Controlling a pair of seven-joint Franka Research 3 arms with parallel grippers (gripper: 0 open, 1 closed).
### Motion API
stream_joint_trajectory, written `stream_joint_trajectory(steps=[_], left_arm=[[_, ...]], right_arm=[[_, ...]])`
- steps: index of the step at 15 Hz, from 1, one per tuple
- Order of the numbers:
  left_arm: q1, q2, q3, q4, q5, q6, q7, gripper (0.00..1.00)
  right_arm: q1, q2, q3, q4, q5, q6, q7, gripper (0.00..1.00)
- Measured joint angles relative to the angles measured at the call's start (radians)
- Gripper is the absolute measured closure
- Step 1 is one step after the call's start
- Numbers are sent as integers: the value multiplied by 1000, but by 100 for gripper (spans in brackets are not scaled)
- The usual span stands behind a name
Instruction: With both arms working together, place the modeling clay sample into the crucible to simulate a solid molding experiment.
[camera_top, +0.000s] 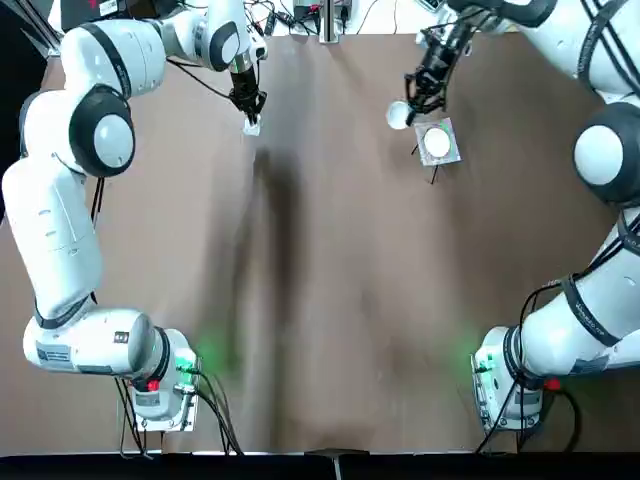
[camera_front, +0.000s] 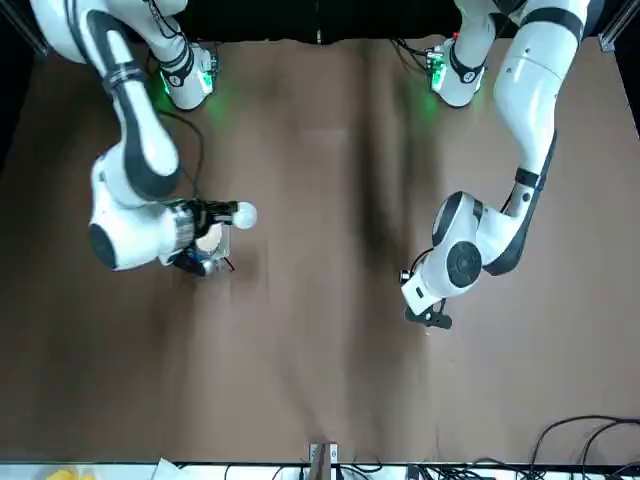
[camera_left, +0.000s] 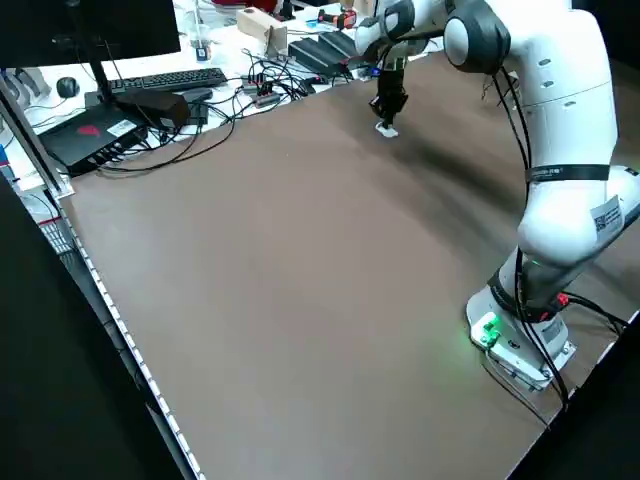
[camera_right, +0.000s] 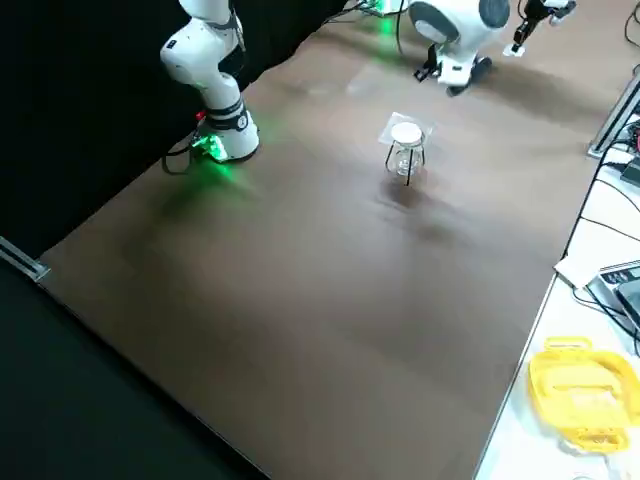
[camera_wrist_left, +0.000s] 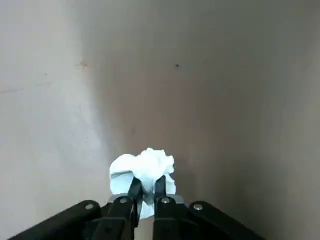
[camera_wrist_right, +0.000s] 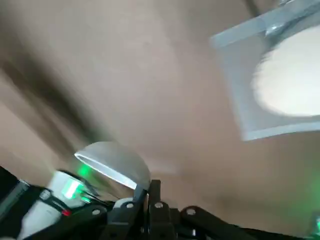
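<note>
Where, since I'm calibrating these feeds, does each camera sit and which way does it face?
Top: overhead, looking straight down; both arms, bases at the bottom; left pincer grips the clay sample, right pincer the crucible.
Front: opposite the robot, facing it; both arms, sides mirrored.
Left side: raised at the robot's left, looking diagonally down; left arm.
Right side: raised at its right; square plate, both bases.
Left wrist: looks along its pincer at the clay.
Right wrist: along its pincer at the crucible, with the plate beyond.
Shared: top shows both pincers.

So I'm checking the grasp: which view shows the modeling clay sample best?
The left wrist view: the modeling clay sample sits low in it, pinched by the left gripper. Top and left side views show only a white speck; the front view hides it.
</note>
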Motion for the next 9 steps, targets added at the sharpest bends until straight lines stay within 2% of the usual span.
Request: stream_joint_trajectory(steps=[5, 9], left_arm=[[1, -73, -40, 2, -89, -52, -39, 85], [2, -127, -70, 3, -183, -91, -86, 85]], right_arm=[[107, 109, 0, 96, 151, 160, 156, 96], [190, 151, 0, 114, 172, 240, 211, 96]])
